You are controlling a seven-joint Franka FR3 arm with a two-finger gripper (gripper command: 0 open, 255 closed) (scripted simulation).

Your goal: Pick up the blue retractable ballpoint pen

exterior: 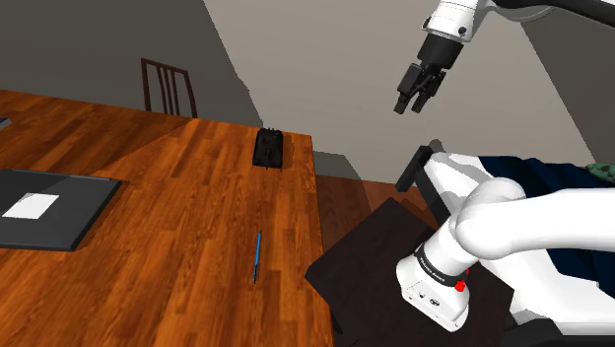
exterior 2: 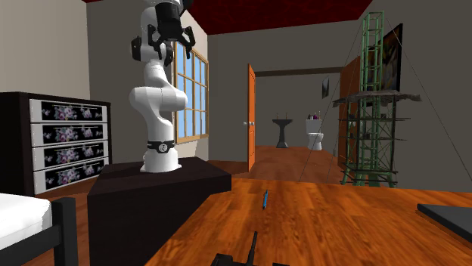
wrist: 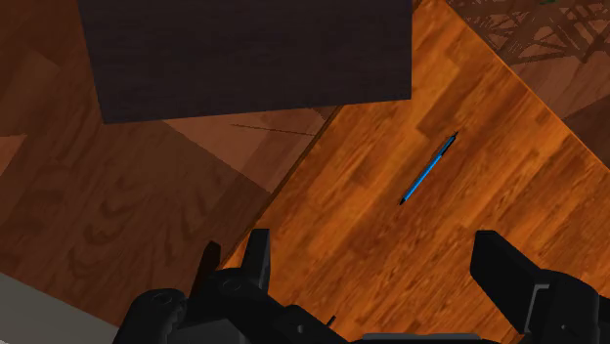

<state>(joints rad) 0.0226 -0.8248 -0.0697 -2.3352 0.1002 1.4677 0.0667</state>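
Pen (exterior: 257, 254) position, shoulder view: a thin blue stick lying flat on the wooden table (exterior: 177, 197), close to the table edge that faces the dark stand (exterior: 365, 256). Nothing touches it. The same view takes in a small black blocky object (exterior: 270, 148) farther along that edge, a dark flat slab (exterior: 49, 207) with a white sheet on it at the shoulder view's left, and a chair (exterior: 168, 87) behind the table.

Second exterior view, low and level with the tabletop: the pen (exterior 2: 265, 199) shows as a short blue streak. This view adds the room, with an orange door (exterior 2: 250, 113), a window (exterior 2: 193, 91), a green lattice tower (exterior 2: 371, 98) and a drawer unit (exterior 2: 60, 140). It also gives the height of the arm, with the gripper (exterior 2: 168, 34) near the ceiling line and far above the stand (exterior 2: 151, 196).

Wrist view looks down on the scene. The fingers are spread wide with nothing between them, and the gripper (wrist: 376, 264) points at the table. The pen (wrist: 428, 169) lies out beyond the fingertips, slanted, on wood just past the stand's corner (wrist: 244, 59).

Relation: in the shoulder view the gripper (exterior: 416, 99) hangs up and to the right of the pen, well apart from it, over the stand's side and not over the table.
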